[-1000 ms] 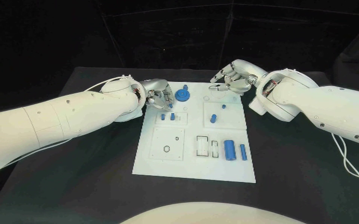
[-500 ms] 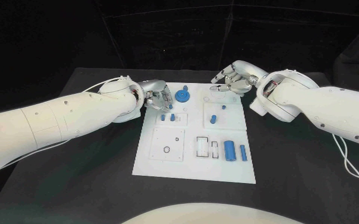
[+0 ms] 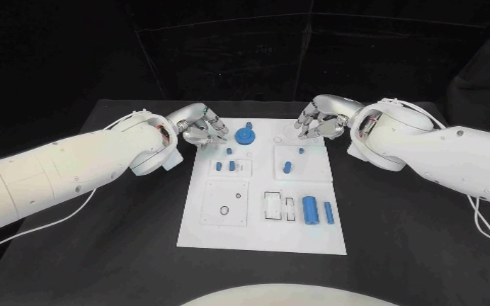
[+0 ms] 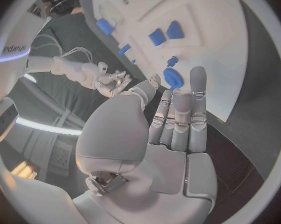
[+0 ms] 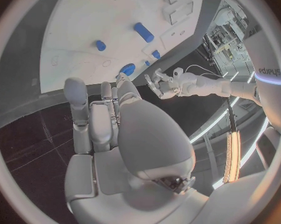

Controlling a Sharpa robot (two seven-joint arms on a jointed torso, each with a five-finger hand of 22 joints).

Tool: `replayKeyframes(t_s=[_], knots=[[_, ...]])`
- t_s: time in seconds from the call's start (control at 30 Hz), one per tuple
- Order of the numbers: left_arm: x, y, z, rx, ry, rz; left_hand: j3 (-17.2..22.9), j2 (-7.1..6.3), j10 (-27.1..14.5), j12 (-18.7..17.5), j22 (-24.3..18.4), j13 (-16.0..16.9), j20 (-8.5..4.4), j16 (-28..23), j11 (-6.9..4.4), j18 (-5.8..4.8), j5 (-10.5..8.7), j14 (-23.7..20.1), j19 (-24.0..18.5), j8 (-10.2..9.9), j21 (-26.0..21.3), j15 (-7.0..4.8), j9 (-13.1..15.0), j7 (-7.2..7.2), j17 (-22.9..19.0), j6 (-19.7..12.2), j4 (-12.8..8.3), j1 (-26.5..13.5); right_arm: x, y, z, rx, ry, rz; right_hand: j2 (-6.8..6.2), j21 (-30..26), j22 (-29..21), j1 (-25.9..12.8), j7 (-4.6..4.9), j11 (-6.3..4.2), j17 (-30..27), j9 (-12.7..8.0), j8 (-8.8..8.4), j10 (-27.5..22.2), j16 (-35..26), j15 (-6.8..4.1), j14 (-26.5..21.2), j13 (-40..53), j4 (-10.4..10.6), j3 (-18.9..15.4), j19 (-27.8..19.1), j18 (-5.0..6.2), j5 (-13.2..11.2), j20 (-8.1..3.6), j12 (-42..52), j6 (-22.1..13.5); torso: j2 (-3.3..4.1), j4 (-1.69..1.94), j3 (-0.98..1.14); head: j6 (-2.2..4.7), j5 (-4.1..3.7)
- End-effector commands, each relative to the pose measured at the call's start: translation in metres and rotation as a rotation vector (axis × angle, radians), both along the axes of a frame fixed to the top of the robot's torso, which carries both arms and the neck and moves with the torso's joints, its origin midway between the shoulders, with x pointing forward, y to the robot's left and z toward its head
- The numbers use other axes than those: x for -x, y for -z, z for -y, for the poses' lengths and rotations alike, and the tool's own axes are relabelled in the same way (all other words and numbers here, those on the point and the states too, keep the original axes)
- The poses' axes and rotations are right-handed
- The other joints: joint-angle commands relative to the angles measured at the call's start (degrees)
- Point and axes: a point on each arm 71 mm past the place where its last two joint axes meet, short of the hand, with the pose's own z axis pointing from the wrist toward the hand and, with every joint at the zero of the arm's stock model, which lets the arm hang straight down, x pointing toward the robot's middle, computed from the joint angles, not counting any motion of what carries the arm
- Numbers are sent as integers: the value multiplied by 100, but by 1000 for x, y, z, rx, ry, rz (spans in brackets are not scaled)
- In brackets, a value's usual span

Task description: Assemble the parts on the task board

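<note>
Head view: task board (image 3: 230,231) sits mid-table (image 3: 112,249), long axis running away from the robot. Left hand (image 3: 201,126) hovers at the board's far left corner, right hand (image 3: 323,120) at the far right corner, neither touching a part as far as I can tell.

Parts on the board: round blue disc (image 3: 246,136) at the far end just beside the left hand; two small blue pegs (image 3: 230,162) in the left upper block, a third just beyond it; a slanted peg (image 3: 290,164) and a tiny one (image 3: 302,152) in the right upper block; two blue cylinders (image 3: 319,211) lying side by side near the right edge, closer to the robot.

Left wrist view adds what the head view hides: palm empty, fingers (image 4: 179,118) bent, thumb off to the side, disc (image 4: 173,77) just past the fingertips. Nothing held.

Right wrist view: same story, right hand's fingers (image 5: 98,118) bent, empty, disc (image 5: 128,69) beyond the tips. It also catches the left hand (image 5: 162,83) across the board.
</note>
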Motion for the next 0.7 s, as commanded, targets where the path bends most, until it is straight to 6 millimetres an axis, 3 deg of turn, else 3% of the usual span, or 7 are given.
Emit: replayKeyframes(t_s=[0.03,0.27,0.43,0.7], knots=[[-1,-17,-5,529,-98,-53,119,105,290,203,-41,57,-41,-93,-81,87,43,-81,-27,149,-62,-49,42,-70,-171,213,-29,42,3,4,0,205,-42,96,-12,38,23,50,-2,24,14,-7,-58,65,28,-16,154,-270,19,33,50,17,-43,-1,-200,35,8,-8,-4,36,-99],[2,-22,-14,813,-172,-126,188,80,319,325,-137,60,-71,-404,-100,70,43,-416,-130,207,-231,-54,12,-80,-728,161,-36,-76,10,15,-3,272,-63,138,-68,52,49,27,49,100,50,-13,-193,-18,62,29,165,-665,89,54,73,3,-94,45,-510,-24,7,-6,5,50,-189],[4,-22,-15,852,-178,-151,217,90,321,362,-166,60,-71,-443,-104,70,44,-475,-152,241,-279,-57,9,-85,-791,169,-63,-69,11,20,-6,282,-70,140,-65,74,79,48,71,120,74,-8,-242,23,89,42,174,-821,102,94,92,0,-124,62,-591,-19,7,12,3,60,-208],[8,-22,-13,877,-173,-181,242,94,335,401,-195,60,-74,-471,-108,71,43,-523,-174,278,-326,-58,8,-85,-827,181,-93,-67,12,26,-12,298,-85,118,14,131,153,171,97,129,51,2,-279,187,91,47,175,-1100,104,300,132,-7,-354,69,-726,95,12,0,0,45,-203]])
